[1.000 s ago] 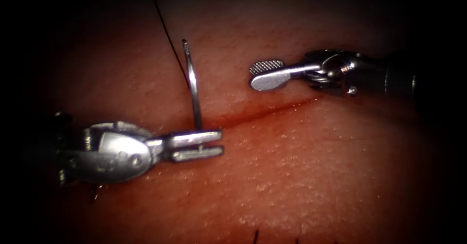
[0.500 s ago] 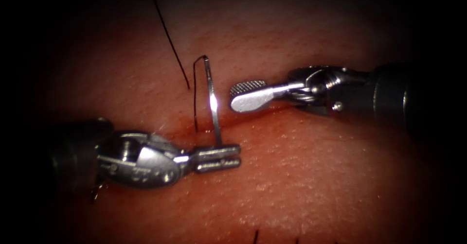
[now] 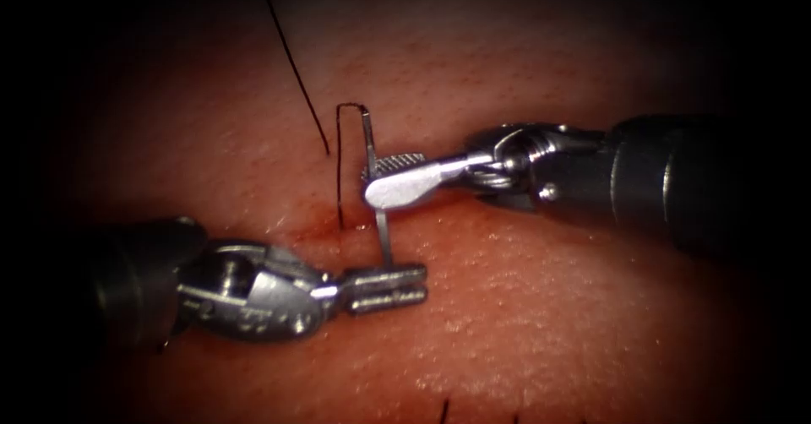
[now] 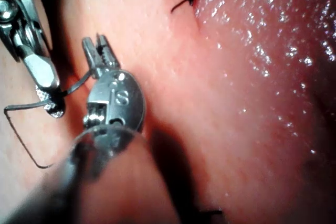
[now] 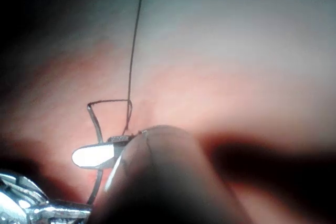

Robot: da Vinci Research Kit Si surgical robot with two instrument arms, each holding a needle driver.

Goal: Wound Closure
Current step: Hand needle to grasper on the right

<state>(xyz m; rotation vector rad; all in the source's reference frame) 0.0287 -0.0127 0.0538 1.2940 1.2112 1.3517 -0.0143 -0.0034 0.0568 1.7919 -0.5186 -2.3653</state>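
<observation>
Endoscope view of a wound closure at an early-to-middle stage, as far as can be judged. The cut (image 3: 473, 189) in the tissue (image 3: 549, 323) lies unclosed along its visible length, with red fluid (image 3: 312, 225) at its line; short cut ends of thread (image 3: 445, 409) at the near edge of the tissue suggest stitches placed elsewhere, and most of this stretch remains to be closed.

The needle (image 3: 378, 213) stands free of the tissue, nearly upright over the cut. The left end effector (image 3: 390, 287), entering from the left, has its jaws clamped on the lower end of the needle's curve. The right end effector (image 3: 390, 179), entering from the right, lies at the needle's upper shaft, its jaws parted on either side of the metal and, by the look of it, not yet clamped.

The thread (image 3: 338, 166) leaves the needle's top end, bends over, and drops to the tissue just left of the needle, where it enters near the cut; a second strand runs up and away to the left.
</observation>
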